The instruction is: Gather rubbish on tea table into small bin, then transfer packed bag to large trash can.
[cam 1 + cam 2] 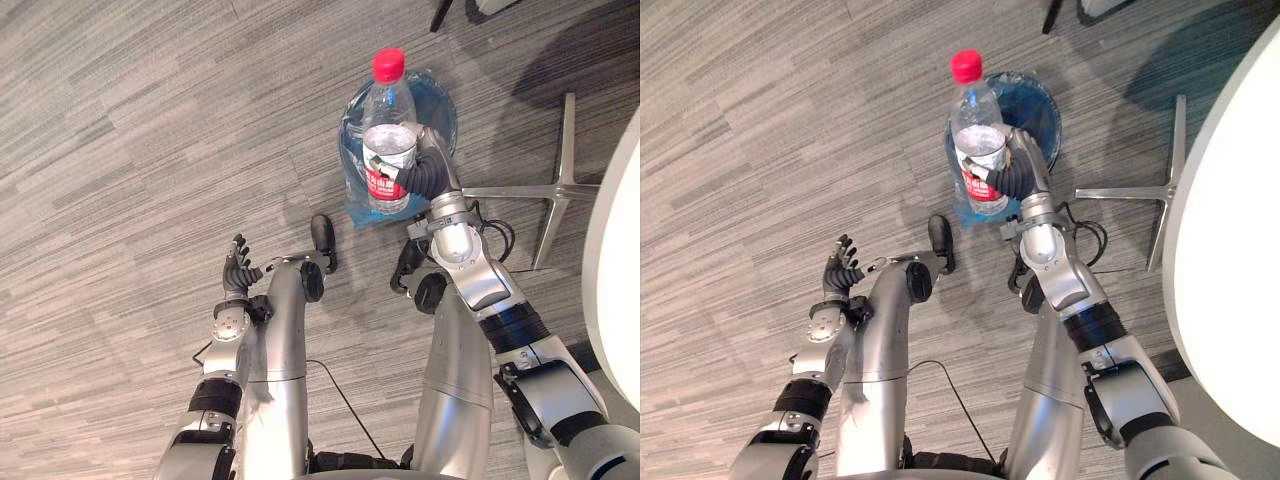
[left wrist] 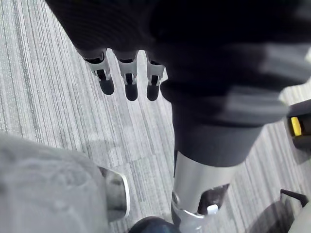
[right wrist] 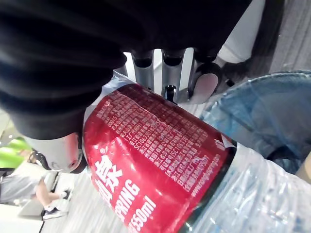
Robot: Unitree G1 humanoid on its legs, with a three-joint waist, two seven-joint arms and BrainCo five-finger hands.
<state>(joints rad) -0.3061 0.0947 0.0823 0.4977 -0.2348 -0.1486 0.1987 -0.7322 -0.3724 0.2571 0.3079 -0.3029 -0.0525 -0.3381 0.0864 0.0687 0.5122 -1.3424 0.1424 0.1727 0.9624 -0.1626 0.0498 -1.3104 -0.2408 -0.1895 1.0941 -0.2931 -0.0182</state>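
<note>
The left robot hand (image 1: 238,268) hangs low at the robot's left side above the grey striped floor (image 1: 120,150). Its fingers (image 2: 127,87) are loosely straightened and apart from the thumb, and it holds and touches nothing.

Farther out, the right robot hand (image 1: 425,172) is raised ahead of the robot and closed round 1 clear plastic bottle (image 1: 389,135). Its fingers (image 3: 167,73) curl over the bottle's side at the upper edge of the label (image 3: 160,155), and the thumb presses from the other side. The bottle stands nearly upright in this grasp, its red cap (image 1: 388,64) well above the robot hand and its base just below it. The bottle looks empty or close to it. The label is a red band with white print, part in Chinese characters and part in Latin letters and numerals, and it wraps the lower half of the bottle right where the robot hand grips.

Just beyond and below the right robot hand sits the small bin (image 1: 443,105), lined with a blue bag (image 3: 272,111) whose rim spreads over its edge. The bottle shows in front of the bin's opening and has not gone in. Whether it is straight above the opening cannot be told.

To the right of the right robot hand, thin silver metal legs (image 1: 560,185) spread over the floor, and past them curves the white edge of the table (image 1: 1230,250).
</note>
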